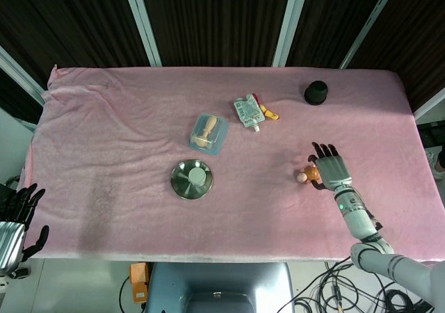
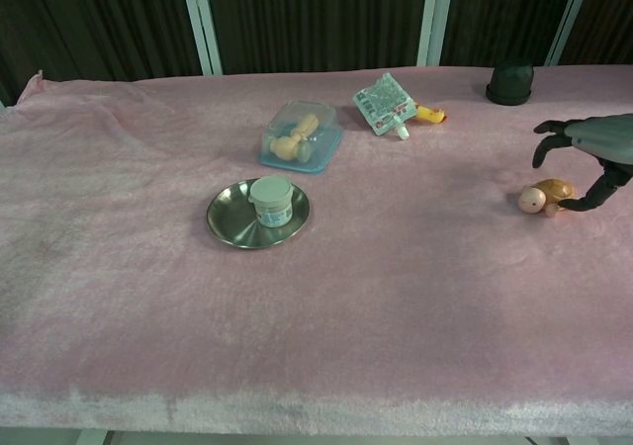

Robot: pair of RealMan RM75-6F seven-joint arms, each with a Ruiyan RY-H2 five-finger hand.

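Observation:
A small orange toy turtle lies on the pink cloth at the right. My right hand arches over it, fingers spread above the shell and the thumb down at its rear; nothing is clasped. My left hand hangs off the table's near left corner with fingers apart and nothing in it; the chest view does not show it.
A steel dish carries a small capped jar. A clear box with a wooden figure, a foil pouch and a black cap sit further back.

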